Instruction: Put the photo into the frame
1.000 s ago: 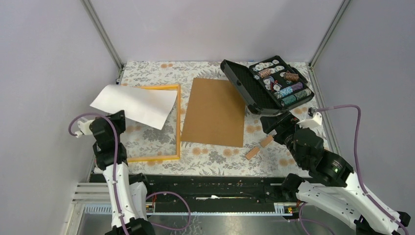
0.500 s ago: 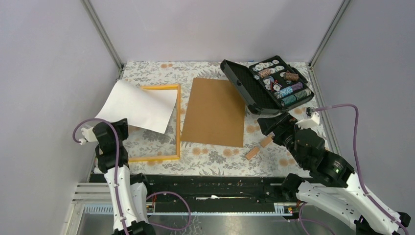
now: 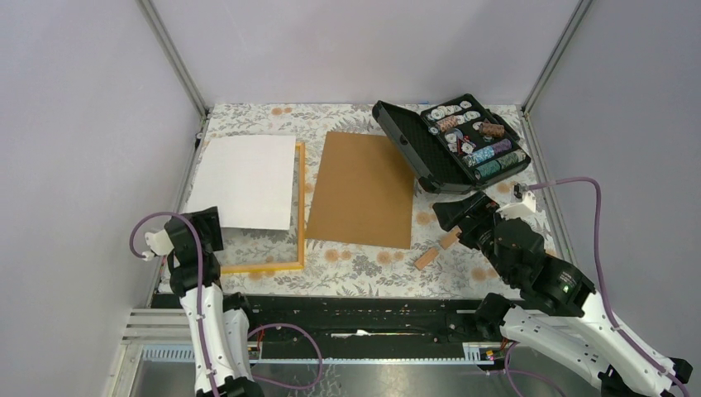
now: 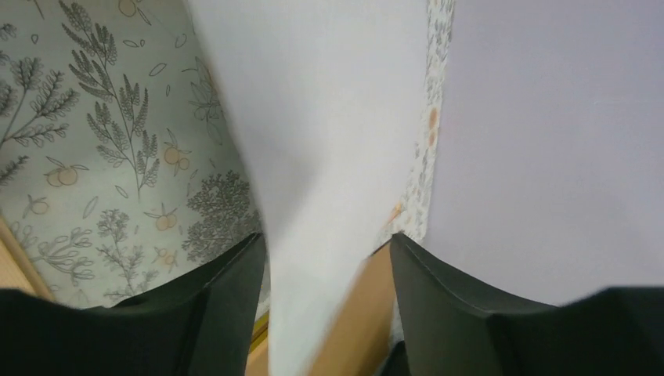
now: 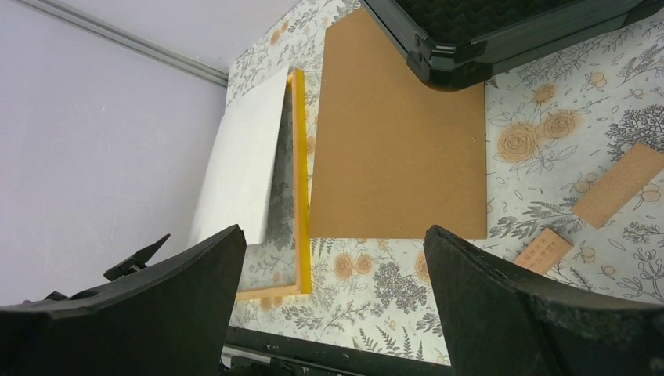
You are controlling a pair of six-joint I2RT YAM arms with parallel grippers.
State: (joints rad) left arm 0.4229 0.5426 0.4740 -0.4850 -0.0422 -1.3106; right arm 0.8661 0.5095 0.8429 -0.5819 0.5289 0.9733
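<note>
The photo (image 3: 248, 178) is white side up over the far part of the orange-yellow frame (image 3: 299, 217). Its left edge reaches past the frame's left bar toward the wall. My left gripper (image 3: 207, 225) is at the photo's near left corner. In the left wrist view the left gripper (image 4: 325, 235) stands open, with the blurred white photo (image 4: 329, 141) passing loose between the fingers. My right gripper (image 3: 450, 213) hovers open and empty over the table's right side. From the right wrist, the right gripper (image 5: 330, 229) faces the photo (image 5: 243, 157) and the frame (image 5: 300, 196).
A plain brown backing board (image 3: 364, 188) lies flat just right of the frame. An open black case (image 3: 413, 145) of chips stands at the back right. Two small wooden blocks (image 3: 450, 238) (image 3: 426, 258) lie beside the right gripper. Walls close in on both sides.
The photo was held up and curled in the shut left gripper. The gripper has since opened and drawn back toward the near edge, and the photo has straightened out over the frame.
</note>
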